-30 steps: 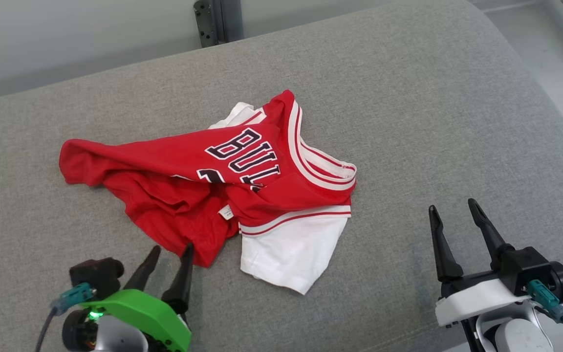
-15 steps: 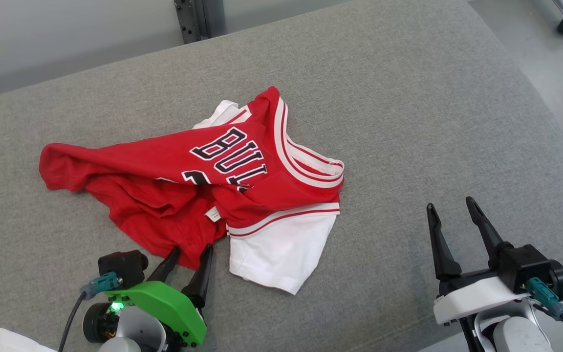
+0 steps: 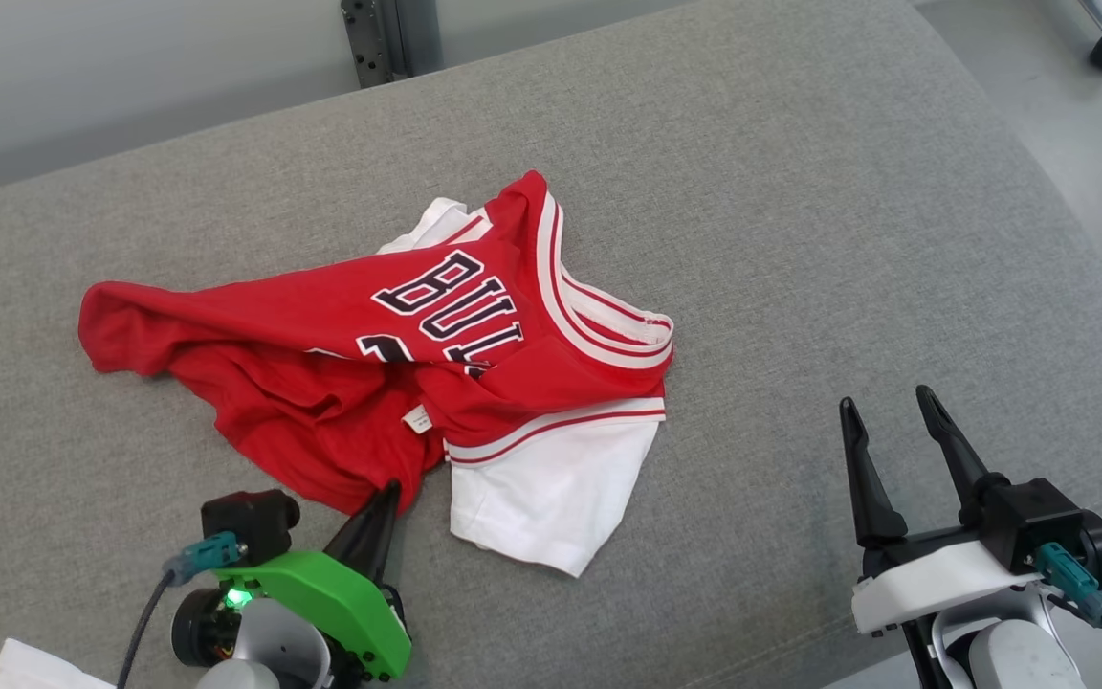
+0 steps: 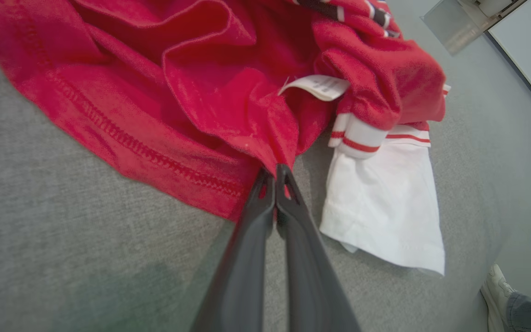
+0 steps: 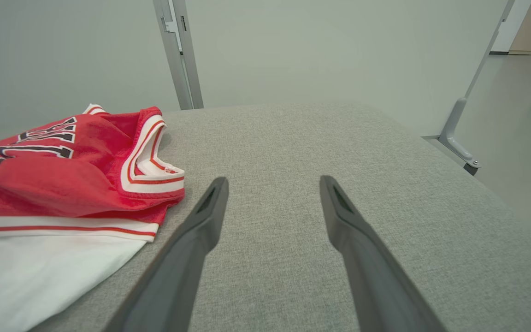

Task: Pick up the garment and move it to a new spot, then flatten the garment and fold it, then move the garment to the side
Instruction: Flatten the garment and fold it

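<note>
Lying crumpled on the grey cushion (image 3: 800, 239), the garment (image 3: 321, 316) was a red jersey with dark lettering, white-and-red trim and a white sleeve (image 3: 532, 498) spread toward the near side. It sat left of the cushion's middle, with its neck opening pointing right and a long red fold reaching out to the left. The left gripper (image 4: 274, 169) was at the garment's near red edge. Its two dark fingers were pressed together with a pinch of red hem clamped between the tips, just left of the white sleeve. A small white label (image 4: 316, 86) showed in the folds just beyond that grip. The right gripper (image 3: 885, 397) hovered over bare cushion near the right edge, well apart from the garment, its fingers spread wide and holding nothing. A grey metal post (image 3: 388, 38) stood beyond the cushion's far edge. In the left wrist view, a person's pale shoe (image 4: 493, 295) stood on the floor.
</note>
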